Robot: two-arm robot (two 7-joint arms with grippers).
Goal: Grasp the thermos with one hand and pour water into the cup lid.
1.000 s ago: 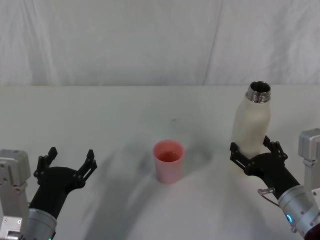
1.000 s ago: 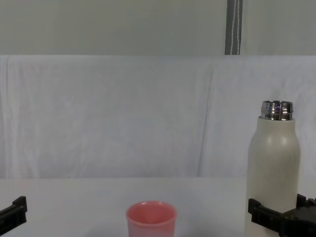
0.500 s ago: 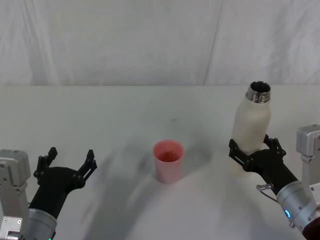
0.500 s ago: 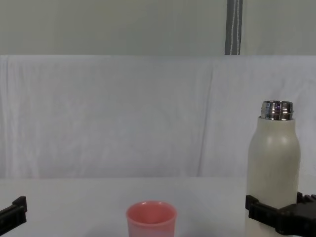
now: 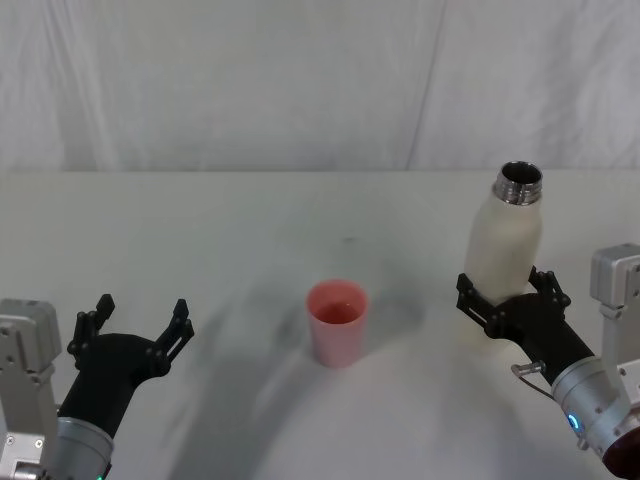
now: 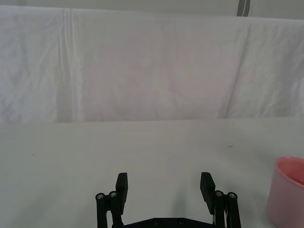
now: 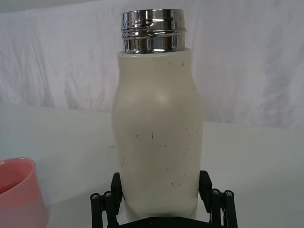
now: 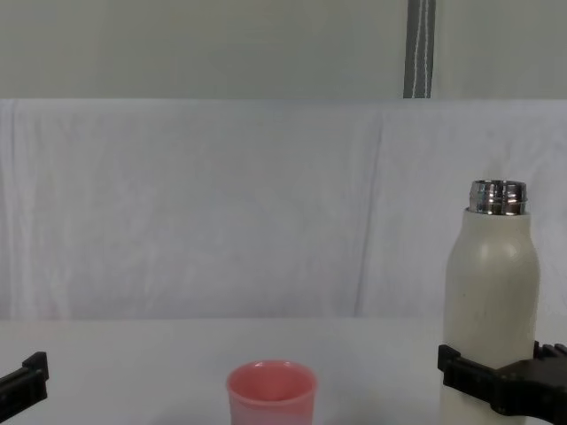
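The thermos (image 5: 505,250) (image 7: 159,133) (image 8: 490,310) stands upright at the table's right, cream-white with an uncapped steel neck. My right gripper (image 5: 503,285) (image 7: 160,183) (image 8: 500,359) is open and straddles its lower body, one black finger on each side, close to the wall. The pink cup lid (image 5: 337,322) (image 8: 270,394) (image 7: 16,194) (image 6: 287,190) stands upright at the table's middle, to the left of the thermos and apart from it. My left gripper (image 5: 140,310) (image 6: 164,183) hovers open over the near left of the table, holding nothing.
The white table (image 5: 250,230) runs back to a white cloth backdrop (image 5: 300,80). Bare surface lies between the cup lid and each gripper. A grey vertical pole (image 8: 420,49) stands behind the backdrop.
My right gripper has slid forward, so its fingers now reach farther around the thermos's lower body. The thermos, the cup lid and the left arm have stayed still.
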